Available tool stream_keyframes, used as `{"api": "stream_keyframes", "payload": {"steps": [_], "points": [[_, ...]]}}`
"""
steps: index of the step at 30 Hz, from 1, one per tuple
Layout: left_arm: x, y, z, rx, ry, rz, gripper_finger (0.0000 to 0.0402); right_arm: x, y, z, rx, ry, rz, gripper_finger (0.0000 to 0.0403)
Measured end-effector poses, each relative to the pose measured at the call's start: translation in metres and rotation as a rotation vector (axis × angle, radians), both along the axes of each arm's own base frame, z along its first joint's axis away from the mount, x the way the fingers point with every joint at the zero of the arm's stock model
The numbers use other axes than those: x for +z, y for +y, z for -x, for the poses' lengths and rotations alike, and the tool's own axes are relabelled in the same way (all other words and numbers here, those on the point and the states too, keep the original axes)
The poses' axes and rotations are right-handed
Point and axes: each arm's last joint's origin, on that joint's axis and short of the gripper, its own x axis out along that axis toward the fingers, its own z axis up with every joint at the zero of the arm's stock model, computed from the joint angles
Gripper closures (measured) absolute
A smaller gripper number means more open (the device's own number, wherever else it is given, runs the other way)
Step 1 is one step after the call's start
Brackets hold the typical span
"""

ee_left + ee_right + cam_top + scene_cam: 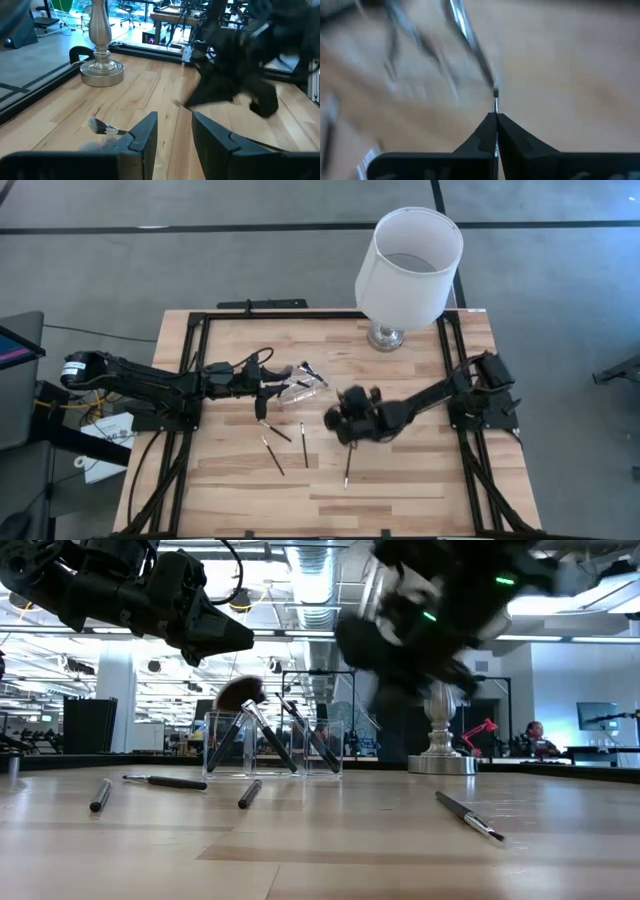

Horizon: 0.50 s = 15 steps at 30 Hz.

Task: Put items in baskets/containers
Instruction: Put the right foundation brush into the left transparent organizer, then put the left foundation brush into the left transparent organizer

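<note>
**Thin grip, long brush: a slip is the danger**

Left to right across the bench [400, 480]: the left hand [268, 392] sits at nine o'clock with its fingers [145, 135] apart, hovering above the clear cup [297, 388], which already holds several brushes, the fluffy-headed brush [240, 692] among them. Four loose brushes [272, 455] lie toward six o'clock. At centre, the right hand [345, 420] has pinched its fingers together on a makeup brush [347, 465], gripping only the very end. That is the risk, I'd say: held so close to the tip, the brush could swing or slide free on the way over, or knock the crowded cup.
</note>
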Motion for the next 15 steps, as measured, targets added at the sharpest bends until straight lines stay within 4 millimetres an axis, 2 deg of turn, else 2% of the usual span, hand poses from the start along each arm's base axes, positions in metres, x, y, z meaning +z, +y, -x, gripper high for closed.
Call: {"api": "stream_keyframes", "payload": {"steps": [4,8,11,15], "points": [[0.000,0.000,0.000,0.000,0.000,0.001,0.0284,0.038,-0.023,-0.023,0.057,-0.122,0.210,0.0403],[0.000,0.000,0.000,0.000,0.000,0.003,0.0284,0.067,-0.045,-0.040,0.175,-0.142,0.428,0.0402],[0.000,0.000,0.000,0.001,0.000,0.003,0.0284,0.072,-0.063,-0.045,0.238,-0.177,0.428,0.0402],[0.000,0.000,0.000,0.000,0.000,0.003,0.0284,0.061,-0.076,-0.046,0.271,-0.128,0.381,0.0402]]}}
